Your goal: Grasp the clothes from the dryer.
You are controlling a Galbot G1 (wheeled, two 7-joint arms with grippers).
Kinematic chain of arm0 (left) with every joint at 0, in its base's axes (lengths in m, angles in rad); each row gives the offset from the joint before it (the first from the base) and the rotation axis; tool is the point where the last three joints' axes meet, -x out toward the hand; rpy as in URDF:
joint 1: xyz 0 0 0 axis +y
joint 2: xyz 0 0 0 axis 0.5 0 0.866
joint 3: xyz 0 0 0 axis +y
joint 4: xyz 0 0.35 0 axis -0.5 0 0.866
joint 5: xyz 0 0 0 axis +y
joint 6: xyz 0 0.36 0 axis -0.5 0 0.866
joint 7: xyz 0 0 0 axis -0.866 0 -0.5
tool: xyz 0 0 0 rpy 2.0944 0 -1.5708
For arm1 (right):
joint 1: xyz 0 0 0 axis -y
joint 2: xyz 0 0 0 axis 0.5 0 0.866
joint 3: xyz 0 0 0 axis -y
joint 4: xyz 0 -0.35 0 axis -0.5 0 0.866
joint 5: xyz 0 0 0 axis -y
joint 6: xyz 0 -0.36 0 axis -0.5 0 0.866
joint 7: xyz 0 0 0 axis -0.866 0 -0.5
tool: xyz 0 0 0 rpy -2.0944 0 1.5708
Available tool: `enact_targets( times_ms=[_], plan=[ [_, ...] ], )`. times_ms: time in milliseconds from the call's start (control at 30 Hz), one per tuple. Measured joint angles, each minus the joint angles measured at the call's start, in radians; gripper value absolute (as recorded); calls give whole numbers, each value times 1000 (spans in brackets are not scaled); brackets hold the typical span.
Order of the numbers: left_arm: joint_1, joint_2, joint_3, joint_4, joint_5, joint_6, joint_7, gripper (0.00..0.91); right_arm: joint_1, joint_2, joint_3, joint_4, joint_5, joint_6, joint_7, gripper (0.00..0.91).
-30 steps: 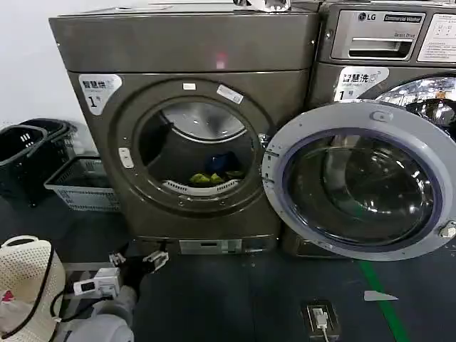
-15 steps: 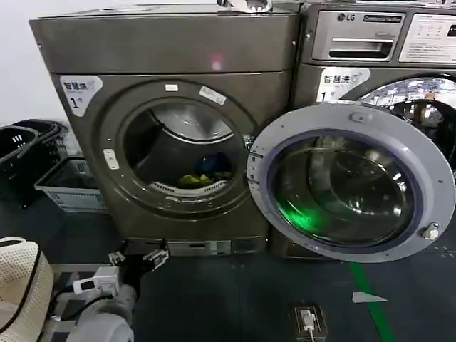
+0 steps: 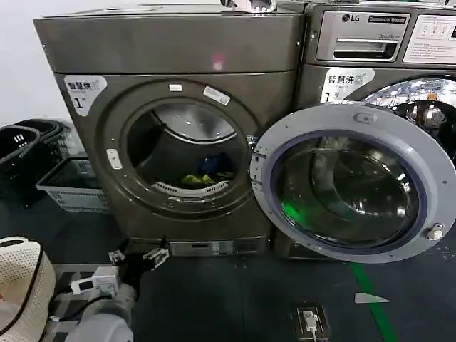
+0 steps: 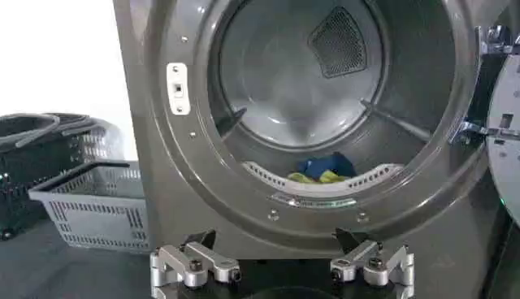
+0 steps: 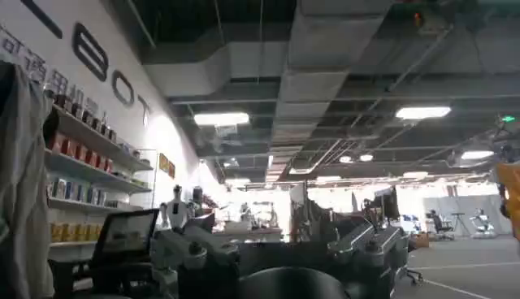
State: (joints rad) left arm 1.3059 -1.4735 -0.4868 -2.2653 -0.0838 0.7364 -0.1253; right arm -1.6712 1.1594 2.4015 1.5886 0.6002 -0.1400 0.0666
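The bronze-grey dryer [image 3: 171,43] stands with its round door [image 3: 353,182] swung open to the right. Low in the drum lie the clothes [image 3: 201,179], a small yellow-green bundle with a dark blue piece behind it. My left gripper [image 3: 137,256] hangs low near the floor in front of the dryer's base, open, with nothing between its fingers. In the left wrist view the gripper [image 4: 280,262] sits below the porthole of the dryer [image 4: 142,122], and the clothes [image 4: 318,171] lie deep inside, well apart from it. My right gripper [image 5: 280,252] is open and points off into the room.
A black basket [image 3: 21,153] and a grey crate [image 3: 71,187] stand left of the dryer. The grey LG machine [image 3: 377,43] is on the right, partly behind the open door. A green line [image 3: 374,306] and a small device [image 3: 311,320] lie on the dark floor.
The dryer sits a little further left in the head view than a second ago. A green glint has appeared on the door glass. The left gripper stays low and open.
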Motion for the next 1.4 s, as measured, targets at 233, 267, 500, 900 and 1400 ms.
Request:
enact_targets(
  times_ms=[233,267,500,900,1400],
  plan=[
    [-3,0,5,0,19,0,11,907,0,6,-2,4,1,0,-1,907],
    [-4,0,6,0,19,0,11,907,1,8,-3,8,1,-1,-2,907],
    [-7,1,7,0,21,0,13,907,3,8,-8,12,2,-2,-1,907],
    [-6,0,2,4,23,0,11,907,9,9,-24,14,-2,-1,-1,907],
    [-18,2,0,18,23,0,-5,907,17,8,-36,26,-4,-4,1,907]
  ],
)
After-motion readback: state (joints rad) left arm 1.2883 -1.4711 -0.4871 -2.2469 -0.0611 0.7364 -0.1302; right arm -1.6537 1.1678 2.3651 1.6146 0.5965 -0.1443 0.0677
